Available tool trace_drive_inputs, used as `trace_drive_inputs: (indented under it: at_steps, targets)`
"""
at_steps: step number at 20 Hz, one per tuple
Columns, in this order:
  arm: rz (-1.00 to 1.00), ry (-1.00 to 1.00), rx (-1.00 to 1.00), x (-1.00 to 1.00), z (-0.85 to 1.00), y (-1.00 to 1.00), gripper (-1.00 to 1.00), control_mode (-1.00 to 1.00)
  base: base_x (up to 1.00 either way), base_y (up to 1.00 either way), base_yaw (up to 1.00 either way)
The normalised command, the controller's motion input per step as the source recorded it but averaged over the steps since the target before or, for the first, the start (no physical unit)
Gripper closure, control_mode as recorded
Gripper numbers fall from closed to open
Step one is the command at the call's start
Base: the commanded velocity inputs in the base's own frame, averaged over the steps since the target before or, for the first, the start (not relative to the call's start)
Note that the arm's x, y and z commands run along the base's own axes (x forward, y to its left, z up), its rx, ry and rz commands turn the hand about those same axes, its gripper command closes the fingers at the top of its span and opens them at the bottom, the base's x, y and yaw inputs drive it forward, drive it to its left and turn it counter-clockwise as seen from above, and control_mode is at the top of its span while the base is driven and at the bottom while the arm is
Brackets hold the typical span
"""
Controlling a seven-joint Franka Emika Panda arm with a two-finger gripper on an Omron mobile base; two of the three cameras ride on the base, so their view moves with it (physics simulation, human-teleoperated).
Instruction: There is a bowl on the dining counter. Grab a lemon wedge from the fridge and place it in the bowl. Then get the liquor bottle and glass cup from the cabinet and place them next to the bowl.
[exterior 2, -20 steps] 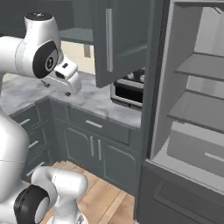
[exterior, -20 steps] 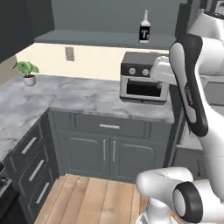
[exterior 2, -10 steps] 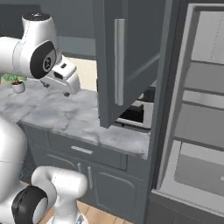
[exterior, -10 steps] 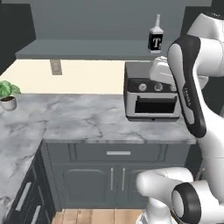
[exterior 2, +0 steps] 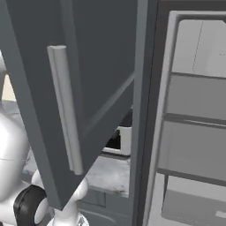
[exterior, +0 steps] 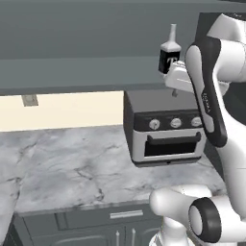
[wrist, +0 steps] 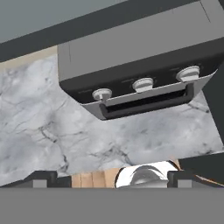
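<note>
The liquor bottle point(exterior: 169, 54), whitish with a black label and a white "T", stands on the inner shelf of the dark blue-grey cabinet point(exterior: 72, 48). My gripper point(exterior: 175, 90) hangs just below and right of the bottle, apart from it. In the hand view the gripper point(wrist: 111, 178) is open, its dark fingertips point(wrist: 40, 178) set wide with nothing between them, looking down on a toaster oven. The cabinet door point(exterior 2: 101, 79) stands swung open with its silver bar handle point(exterior 2: 65, 110). The fridge point(exterior 2: 194, 114) is open, showing pale shelves. Glass cup, bowl and dining counter are out of view.
A dark toaster oven point(exterior: 166, 130) with three knobs sits on the marble worktop point(exterior: 62, 168) under the cabinet, directly below my hand. Drawer fronts point(exterior: 96, 223) run beneath the worktop. The open cabinet door juts out between arm and fridge.
The base has driven closer to the cabinet and toaster oven, so both base views shifted and the plant left the picture. The gripper stays raised and open beside the bottle.
</note>
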Motion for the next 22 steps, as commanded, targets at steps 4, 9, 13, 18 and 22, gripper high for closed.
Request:
trace_drive_inputs:
  at_steps: [4,9,13,18,22]
  targets:
    - [0.00,0.00,0.00,0.00,0.00,0.00,-1.00,1.00,0.63,0.40,-0.29]
    - [-0.04,-0.19,-0.10,0.00,0.07,0.18,-1.00,-1.00,0.06,0.08,-0.04]
    - [0.02,-0.57,-0.23,-0.01,0.42,0.14,-1.00,-1.00,0.00,0.00,0.00]
    - [0.01,-0.50,-0.26,0.04,0.53,0.06,-1.00,-1.00,0.00,0.00,0.00]
    - [0.00,-0.27,-0.21,0.21,0.48,0.00,-1.00,-1.00,0.00,0.00,0.00]
